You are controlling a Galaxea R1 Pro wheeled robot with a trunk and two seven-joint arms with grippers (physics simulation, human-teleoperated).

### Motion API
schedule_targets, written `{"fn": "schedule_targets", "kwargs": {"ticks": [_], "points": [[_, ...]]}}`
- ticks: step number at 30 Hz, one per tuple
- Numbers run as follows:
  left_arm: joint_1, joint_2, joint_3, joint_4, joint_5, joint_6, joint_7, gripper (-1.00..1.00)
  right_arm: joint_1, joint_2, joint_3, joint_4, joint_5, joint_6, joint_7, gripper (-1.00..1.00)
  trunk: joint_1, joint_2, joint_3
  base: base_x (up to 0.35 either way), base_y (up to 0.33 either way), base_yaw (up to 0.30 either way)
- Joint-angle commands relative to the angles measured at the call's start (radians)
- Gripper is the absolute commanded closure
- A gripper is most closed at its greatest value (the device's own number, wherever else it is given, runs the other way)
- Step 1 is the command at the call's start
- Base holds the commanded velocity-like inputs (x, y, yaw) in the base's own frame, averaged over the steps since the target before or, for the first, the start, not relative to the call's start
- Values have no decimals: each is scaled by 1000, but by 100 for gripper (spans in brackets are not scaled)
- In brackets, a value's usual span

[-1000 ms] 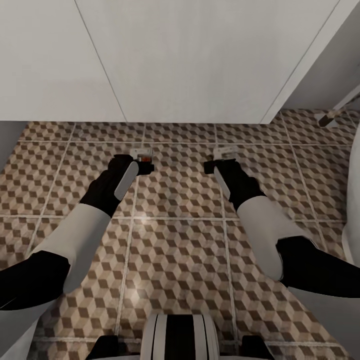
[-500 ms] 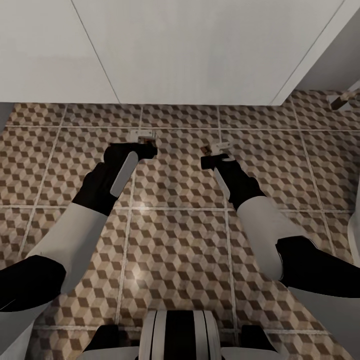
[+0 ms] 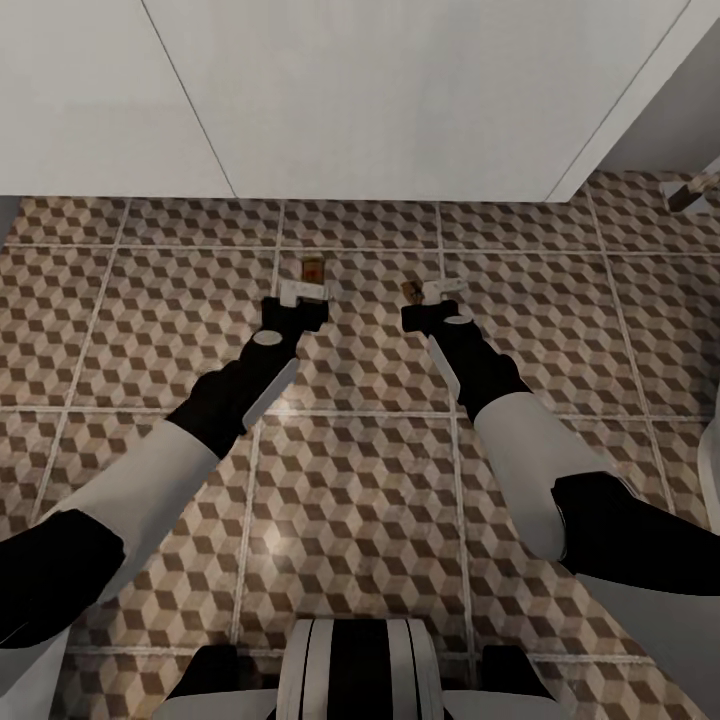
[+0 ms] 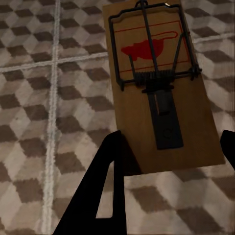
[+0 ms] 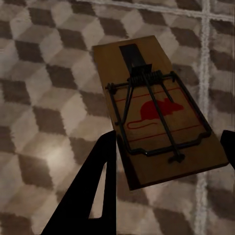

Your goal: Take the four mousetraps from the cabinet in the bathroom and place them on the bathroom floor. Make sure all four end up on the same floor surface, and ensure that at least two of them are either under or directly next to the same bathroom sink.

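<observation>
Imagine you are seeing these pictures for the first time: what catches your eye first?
The bold brown, beige and white cube-patterned tile floor strikes first. Over it two black-and-white arms reach forward, the left tool and right tool each at a small flat brown wooden mousetrap with a red mouse mark.

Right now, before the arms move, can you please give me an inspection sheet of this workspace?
Surface: tile floor with a cube pattern and pale grout lines.
Job's things: left trap is held between the left gripper's fingers; right trap sits between the right gripper's fingers.
Clutter: small unclear object at the far right.
Grippers: left closed on its trap, low over the floor; right, grip cannot be told.
Cables: nothing seen.
Surroundings: white panels beyond the floor.
</observation>
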Motion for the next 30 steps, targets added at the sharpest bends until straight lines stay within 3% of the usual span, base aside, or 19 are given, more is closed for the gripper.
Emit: {"fn": "schedule_targets", "kwargs": {"ticks": [1,6,10,13,18,25,30], "points": [[0,2,-18,5,5,-20,14,100,0,0,3,-1,18,-9,-6,100,0,0,-1,0,0,0],[27,3,-44,14,3,-58,137,100,0,0,3,1,106,-43,-9,100,0,0,-1,0,0,0],[47,-1,-46,71,4,-62,160,100,-1,0,3,2,120,-44,-11,100,0,0,-1,0,0,0],[50,-4,-43,137,5,-63,122,100,-1,0,2,3,121,-42,-12,100,0,0,-1,0,0,0],[50,-8,-13,297,7,-90,-44,100,-2,0,0,16,122,-36,-14,100,0,0,-1,0,0,0],[49,-4,13,328,6,-137,-82,100,-2,0,-1,23,121,-32,-58,100,0,0,-1,0,0,0],[49,10,26,277,5,-143,-88,100,-2,0,1,28,120,-38,-81,100,0,0,-1,0,0,0]]}}
